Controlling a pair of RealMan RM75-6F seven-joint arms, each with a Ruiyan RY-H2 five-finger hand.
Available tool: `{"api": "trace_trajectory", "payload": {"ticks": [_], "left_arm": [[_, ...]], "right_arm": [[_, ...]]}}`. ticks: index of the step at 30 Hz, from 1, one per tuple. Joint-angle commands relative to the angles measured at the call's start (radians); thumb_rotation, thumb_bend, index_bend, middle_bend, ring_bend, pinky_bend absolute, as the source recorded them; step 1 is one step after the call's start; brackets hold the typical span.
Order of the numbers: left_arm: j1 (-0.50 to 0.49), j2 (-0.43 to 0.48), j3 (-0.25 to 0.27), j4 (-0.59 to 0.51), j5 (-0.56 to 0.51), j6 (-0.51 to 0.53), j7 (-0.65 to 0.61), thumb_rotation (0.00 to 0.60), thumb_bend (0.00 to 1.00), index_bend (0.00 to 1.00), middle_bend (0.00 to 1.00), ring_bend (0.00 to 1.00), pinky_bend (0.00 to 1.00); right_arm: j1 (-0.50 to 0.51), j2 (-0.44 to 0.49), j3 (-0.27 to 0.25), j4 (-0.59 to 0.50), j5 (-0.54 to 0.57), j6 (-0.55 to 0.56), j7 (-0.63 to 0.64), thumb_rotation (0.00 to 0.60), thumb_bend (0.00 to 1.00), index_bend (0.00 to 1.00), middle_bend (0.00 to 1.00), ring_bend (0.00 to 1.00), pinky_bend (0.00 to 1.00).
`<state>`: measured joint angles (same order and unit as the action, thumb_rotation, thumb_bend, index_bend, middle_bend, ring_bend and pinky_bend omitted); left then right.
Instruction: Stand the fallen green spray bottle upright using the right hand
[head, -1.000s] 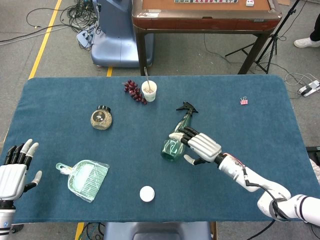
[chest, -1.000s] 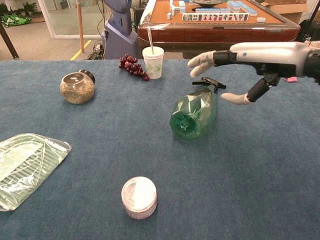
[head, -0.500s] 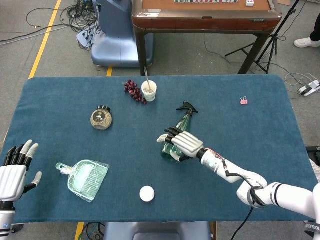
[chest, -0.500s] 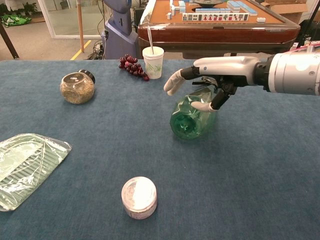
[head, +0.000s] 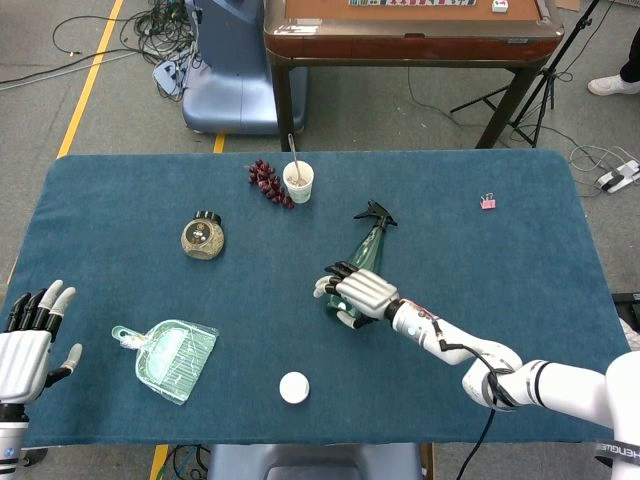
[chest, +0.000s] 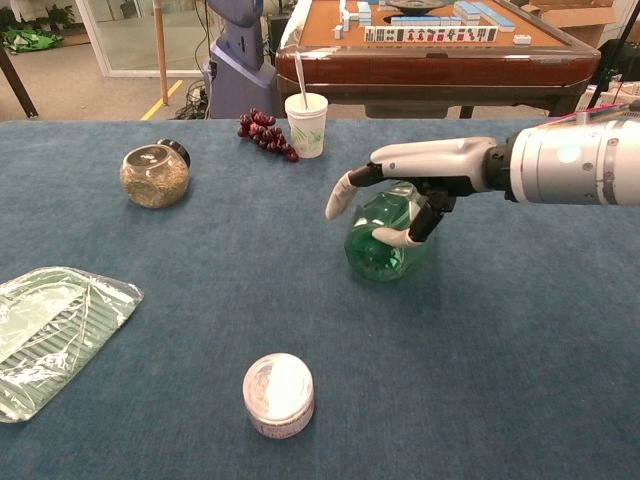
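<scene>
- The right hand (chest: 400, 190) reaches over the wide lower end of the green spray bottle (chest: 385, 240), palm down. Its fingers (chest: 338, 198) stretch past the bottle's far side and its thumb (chest: 398, 236) curls against the near side, with the hand still open around the bottle's body.
- In the head view the same right hand (head: 358, 292) covers the bottle's base end, and only the neck and trigger of the green spray bottle (head: 368, 245) show beyond it.
- The bottle lies on its side near the middle of the blue table (head: 500, 260), base toward the robot, black trigger head pointing toward the far edge.
- The left hand (head: 25, 345) hovers at the near left corner of the table, fingers spread apart and holding nothing.
- A clear green dustpan (head: 175, 358) lies flat just beside the left hand, toward the table's middle.
- A small white round container (chest: 278, 393) sits near the front edge, between the dustpan and the bottle.
- A round glass jar (chest: 154, 175) with a black lid lies on the left half of the table.
- A paper cup (chest: 305, 110) with a stick in it stands near the far edge, with a bunch of dark grapes (chest: 264, 131) touching its left side.
- A small pink clip (head: 488, 202) lies far right, well apart from everything else.
</scene>
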<state>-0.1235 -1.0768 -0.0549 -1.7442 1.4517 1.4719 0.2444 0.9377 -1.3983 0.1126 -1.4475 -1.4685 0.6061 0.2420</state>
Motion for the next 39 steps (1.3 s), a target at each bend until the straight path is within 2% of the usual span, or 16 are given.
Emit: {"api": "trace_trajectory", "payload": {"ticks": [1, 12, 18, 24, 29, 36, 39], "left_arm": [[0.000, -0.001, 0.000, 0.001, 0.000, 0.000, 0.000, 0.600, 0.38, 0.00, 0.00, 0.00, 0.00], [-0.001, -0.003, -0.002, -0.001, -0.001, -0.002, 0.008, 0.600, 0.38, 0.00, 0.00, 0.00, 0.00], [-0.002, -0.005, -0.002, -0.004, -0.004, -0.004, 0.017, 0.600, 0.38, 0.00, 0.00, 0.00, 0.00], [-0.005, -0.009, -0.004, -0.006, -0.005, -0.006, 0.021, 0.600, 0.38, 0.00, 0.00, 0.00, 0.00], [-0.003, -0.008, -0.005, -0.002, -0.008, -0.005, 0.017, 0.600, 0.38, 0.00, 0.00, 0.00, 0.00], [-0.003, -0.013, -0.003, 0.005, -0.009, -0.007, 0.016, 0.600, 0.38, 0.00, 0.00, 0.00, 0.00], [-0.003, -0.013, -0.005, 0.008, -0.011, -0.006, 0.013, 0.600, 0.38, 0.00, 0.00, 0.00, 0.00]], "right_arm": [[-0.005, 0.016, -0.015, -0.011, -0.010, 0.006, 0.003, 0.600, 0.49, 0.29, 0.26, 0.00, 0.00], [-0.042, 0.159, -0.106, -0.066, -0.129, 0.077, 0.079, 0.600, 0.50, 0.40, 0.37, 0.06, 0.00], [-0.061, 0.243, -0.166, -0.076, -0.187, 0.105, 0.094, 0.600, 0.50, 0.43, 0.39, 0.09, 0.00], [-0.072, 0.280, -0.206, -0.053, -0.183, 0.077, 0.056, 0.600, 0.50, 0.43, 0.39, 0.09, 0.00], [-0.086, 0.297, -0.206, -0.021, -0.144, 0.065, 0.009, 0.600, 0.50, 0.43, 0.39, 0.09, 0.00], [-0.093, 0.276, -0.176, 0.031, -0.067, 0.040, -0.061, 0.600, 0.50, 0.43, 0.39, 0.09, 0.00], [-0.098, 0.255, -0.156, 0.064, -0.029, 0.043, -0.122, 0.600, 0.43, 0.43, 0.39, 0.09, 0.00]]}}
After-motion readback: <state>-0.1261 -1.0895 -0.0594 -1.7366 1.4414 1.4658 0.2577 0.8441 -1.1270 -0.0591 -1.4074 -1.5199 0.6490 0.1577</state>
